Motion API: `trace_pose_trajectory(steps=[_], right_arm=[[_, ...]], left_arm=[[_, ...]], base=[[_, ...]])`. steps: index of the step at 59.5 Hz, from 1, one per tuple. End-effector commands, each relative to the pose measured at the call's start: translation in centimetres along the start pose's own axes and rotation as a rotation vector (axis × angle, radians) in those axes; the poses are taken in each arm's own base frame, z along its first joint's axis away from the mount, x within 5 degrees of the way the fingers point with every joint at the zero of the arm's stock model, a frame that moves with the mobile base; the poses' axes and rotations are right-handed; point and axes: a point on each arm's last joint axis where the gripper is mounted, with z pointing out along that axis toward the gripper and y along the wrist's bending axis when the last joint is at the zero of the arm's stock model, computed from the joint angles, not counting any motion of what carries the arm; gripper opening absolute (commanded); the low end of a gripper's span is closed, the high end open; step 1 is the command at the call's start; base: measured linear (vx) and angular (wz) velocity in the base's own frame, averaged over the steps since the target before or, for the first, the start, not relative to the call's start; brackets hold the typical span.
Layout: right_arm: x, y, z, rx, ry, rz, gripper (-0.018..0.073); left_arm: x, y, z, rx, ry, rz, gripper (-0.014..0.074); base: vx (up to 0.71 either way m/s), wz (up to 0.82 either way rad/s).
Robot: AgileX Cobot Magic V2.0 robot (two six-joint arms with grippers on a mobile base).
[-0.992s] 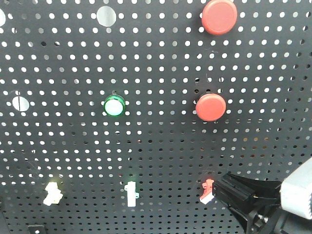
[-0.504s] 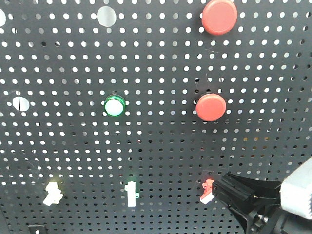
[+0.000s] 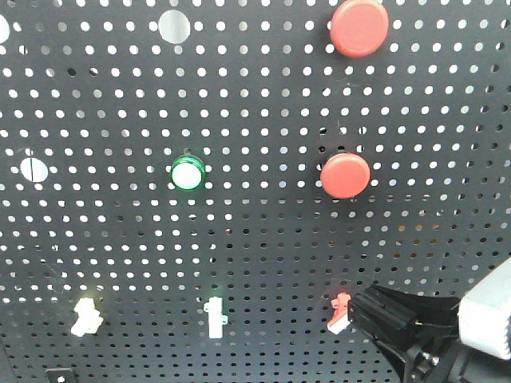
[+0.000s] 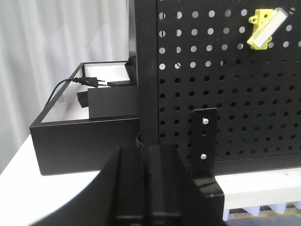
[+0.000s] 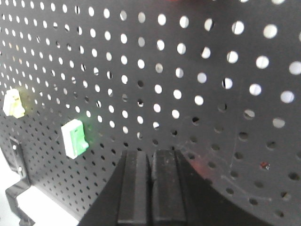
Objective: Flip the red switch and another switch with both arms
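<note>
front view: the red switch (image 3: 340, 311) sits low on the right of the black pegboard (image 3: 263, 263), with the right end effector (image 3: 369, 313) pressed up just beside it, fingers look together, and the green switch (image 3: 214, 316) and yellowish switch (image 3: 85, 316) are further left along the same row, untouched. left wrist view: the left end effector (image 4: 143, 155) is shut and sits low by the pegboard's edge near a black tray (image 4: 80, 141) on the bench (image 4: 28, 188), well below the yellowish switch, so i'd guess it could snag the frame bracket (image 4: 203, 141) going up. right wrist view: the red switch is hidden under the closed fingers, so a glancing push might slide off the lever without flipping it.
</note>
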Motion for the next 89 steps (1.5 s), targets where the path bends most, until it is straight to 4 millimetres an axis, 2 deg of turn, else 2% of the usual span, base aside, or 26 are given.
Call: trace_pose_trajectory(steps=[1, 26, 34, 40, 49, 56, 62, 69, 73, 82, 89], right_arm=[[-1.8, -0.4, -0.3, 0.028, -0.111, -0.005, -0.0006], [-1.8, -0.4, -0.3, 0.028, -0.112, -0.006, -0.0006], [-1.5, -0.3, -0.4, 0.034, -0.115, -0.174, -0.0006], [-0.7, -0.6, -2.0, 0.07, -0.166, -0.281, -0.0006], [2.5, -2.4, -6.4, 0.235, -0.24, -0.212, -0.0006], [5.9, -3.4, -10.0, 0.407, -0.273, -0.103, -0.0006], [8.8, -3.4, -11.7, 0.505, -0.265, -0.026, -0.0006], [12.5, -3.0, -12.8, 0.576, -0.24, 0.034, -0.0006], [14.0, -2.8, -13.0, 0.594, -0.188, 0.047, -0.0006], [15.2, -2.8, -13.4, 0.646, -0.05, -0.005, -0.0006], [15.3, -2.8, -13.4, 0.644, -0.053, 0.053, -0.0006]], left_arm=[[-0.1, 0.0, 0.0, 0.002, -0.063, -0.013, 0.0003], [-0.1, 0.0, 0.0, 0.002, -0.063, -0.013, 0.0003], [-0.1, 0.0, 0.0, 0.002, -0.063, -0.013, 0.0003], [-0.1, 0.0, 0.0, 0.002, -0.063, -0.013, 0.0003], [-0.1, 0.0, 0.0, 0.002, -0.063, -0.013, 0.0003], [-0.1, 0.0, 0.0, 0.002, -0.063, -0.013, 0.0003], [-0.1, 0.0, 0.0, 0.002, -0.063, -0.013, 0.0003], [-0.1, 0.0, 0.0, 0.002, -0.063, -0.013, 0.0003], [-0.1, 0.0, 0.0, 0.002, -0.063, -0.013, 0.0003], [-0.1, 0.0, 0.0, 0.002, -0.064, -0.013, 0.0003], [-0.1, 0.0, 0.0, 0.002, -0.063, -0.013, 0.0003]], base=[[0.0, 0.0], [0.0, 0.0], [0.0, 0.0], [0.0, 0.0], [0.0, 0.0], [0.0, 0.0], [0.0, 0.0], [0.0, 0.0], [0.0, 0.0], [0.0, 0.0], [0.0, 0.0]])
